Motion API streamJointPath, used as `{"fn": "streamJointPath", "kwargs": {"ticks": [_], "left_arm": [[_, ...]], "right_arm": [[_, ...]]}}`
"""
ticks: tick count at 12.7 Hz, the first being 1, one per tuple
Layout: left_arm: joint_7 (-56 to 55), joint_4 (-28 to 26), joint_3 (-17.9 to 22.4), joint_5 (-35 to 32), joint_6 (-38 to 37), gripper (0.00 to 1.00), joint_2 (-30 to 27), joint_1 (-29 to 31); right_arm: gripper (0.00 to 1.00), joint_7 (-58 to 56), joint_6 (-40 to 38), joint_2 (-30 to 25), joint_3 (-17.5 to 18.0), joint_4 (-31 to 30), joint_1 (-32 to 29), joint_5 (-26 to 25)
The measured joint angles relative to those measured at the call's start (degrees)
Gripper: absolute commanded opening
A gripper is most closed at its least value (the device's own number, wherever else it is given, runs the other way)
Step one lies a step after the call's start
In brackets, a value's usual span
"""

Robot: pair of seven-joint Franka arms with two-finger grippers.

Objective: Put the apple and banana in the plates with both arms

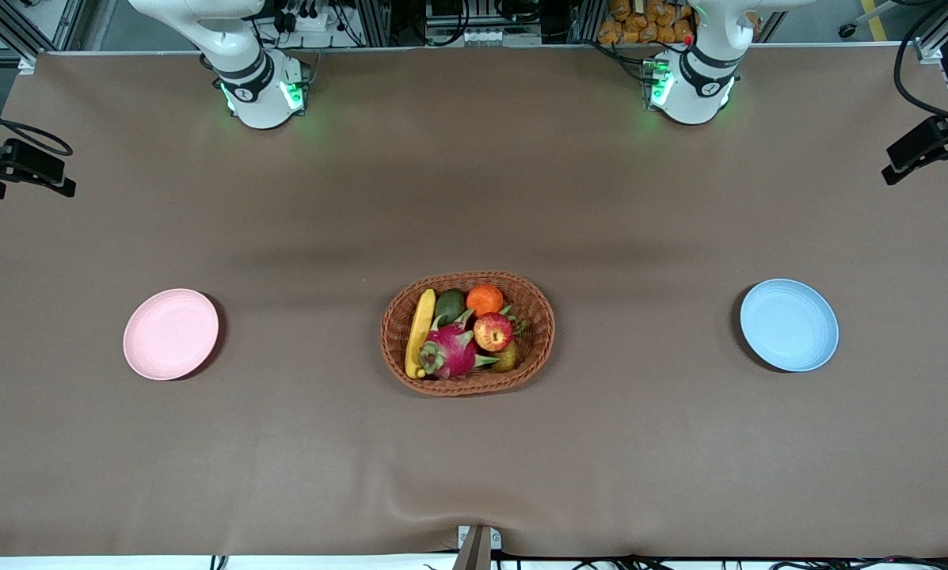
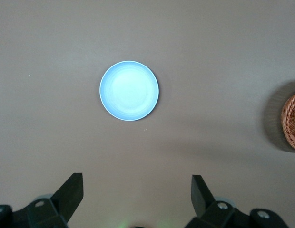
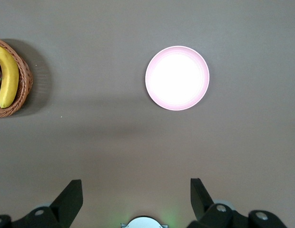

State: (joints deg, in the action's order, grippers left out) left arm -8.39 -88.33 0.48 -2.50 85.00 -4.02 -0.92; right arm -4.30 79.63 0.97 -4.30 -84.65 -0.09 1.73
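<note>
The apple (image 1: 493,331) and the banana (image 1: 420,331) lie in a brown wicker basket (image 1: 546,317) at the table's middle. The pink plate (image 1: 171,333) sits empty toward the right arm's end, the blue plate (image 1: 789,324) empty toward the left arm's end. Both arms are raised above their bases, with the hands at the edges of the front view. My left gripper (image 2: 136,176) is open and empty, high over the table near the blue plate (image 2: 129,90). My right gripper (image 3: 135,181) is open and empty, high over the table near the pink plate (image 3: 177,78); its view shows the banana (image 3: 8,76).
The basket also holds an orange (image 1: 485,299), a magenta dragon fruit (image 1: 451,352), a green avocado (image 1: 449,305) and a brownish fruit (image 1: 507,358). My black grippers hang over both table ends. The basket rim shows in the left wrist view (image 2: 291,121).
</note>
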Motion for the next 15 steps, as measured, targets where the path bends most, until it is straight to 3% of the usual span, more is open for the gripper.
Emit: {"fn": "streamJointPath", "kwargs": {"ticks": [3, 9, 13, 15], "left_arm": [[-0.14, 0.00, -2.42, 0.37, -1.66, 1.00, 0.32, -0.02], [-0.08, -0.69, -2.63, 1.52, -1.89, 1.00, 1.90, 0.10], [-0.11, -1.10, -2.89, 10.08, 1.01, 1.00, 5.61, -0.21], [-0.78, -1.39, -3.63, 12.74, 6.46, 1.00, 9.15, -2.54]], "right_arm": [[1.00, -0.01, 0.42, 0.08, -0.03, -0.02, 0.01, 0.00], [1.00, -0.03, 0.63, 0.54, -0.21, -0.43, 0.03, 0.00], [1.00, -0.03, 0.65, 1.61, -0.33, -0.72, 0.03, -0.01], [1.00, -0.03, 1.07, 2.38, -0.29, -0.75, 0.08, -0.01]]}}
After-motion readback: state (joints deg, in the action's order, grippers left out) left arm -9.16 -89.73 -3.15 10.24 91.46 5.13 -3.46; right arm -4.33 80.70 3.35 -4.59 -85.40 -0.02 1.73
